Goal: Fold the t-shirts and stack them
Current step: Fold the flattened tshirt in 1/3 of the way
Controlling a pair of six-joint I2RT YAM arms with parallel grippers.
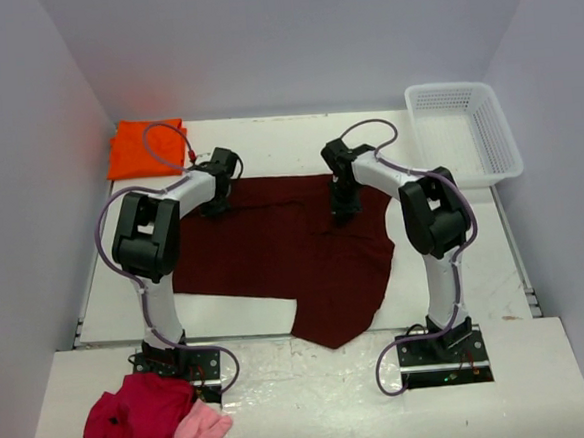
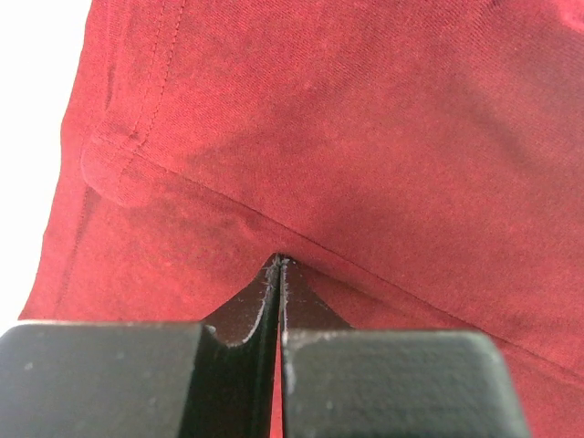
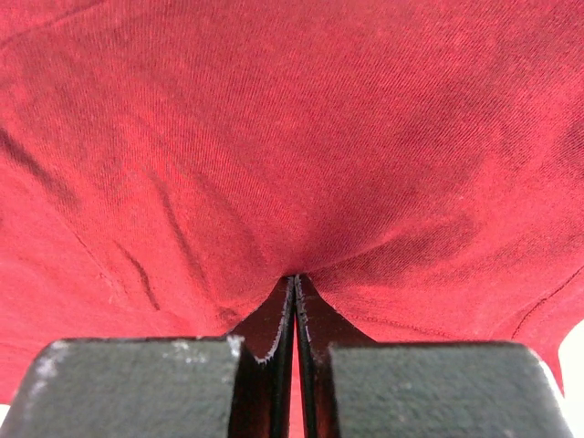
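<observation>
Your orange t-shirt [image 1: 145, 147] lay folded at 10 o'clock on the counter [image 1: 456, 268]. The maroon t-shirt [image 1: 274, 250] lay in the middle, partly folded. Your left gripper [image 2: 278, 260] and right gripper [image 3: 294, 276] each pinched it tight near its 12 o'clock edge.

Top view was bright and even, lit from above; soft, short shadows lay on the table [image 1: 238, 313]. Orange t-shirt [image 1: 145, 147] tinted the far-left wall [image 1: 64, 115]. Wrist views: maroon t-shirt [image 2: 365, 137] weave sharp, near fingers [image 2: 100, 379] soft, left table strip blown white.
</observation>
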